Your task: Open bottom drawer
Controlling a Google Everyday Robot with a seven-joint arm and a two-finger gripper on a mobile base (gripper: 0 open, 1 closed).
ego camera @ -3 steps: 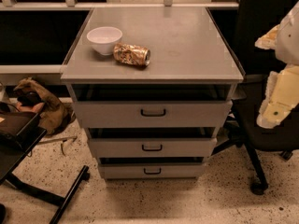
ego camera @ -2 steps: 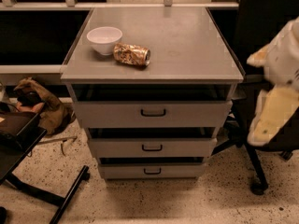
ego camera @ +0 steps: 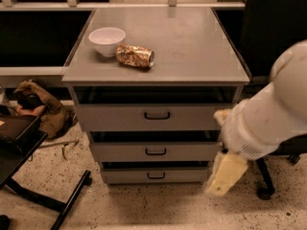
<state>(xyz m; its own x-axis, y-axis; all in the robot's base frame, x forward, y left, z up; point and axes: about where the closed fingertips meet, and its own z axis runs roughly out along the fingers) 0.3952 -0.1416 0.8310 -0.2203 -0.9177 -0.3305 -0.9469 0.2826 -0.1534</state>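
Bottom drawer [ego camera: 124, 176] unopened, gripper [ego camera: 225, 174] just right of it, jaws open; best centring on loop handle [ego camera: 156, 176], pulling straight.

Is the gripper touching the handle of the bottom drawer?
No, the gripper hangs by the right edge of the bottom drawer, well apart from the dark handle at its middle.
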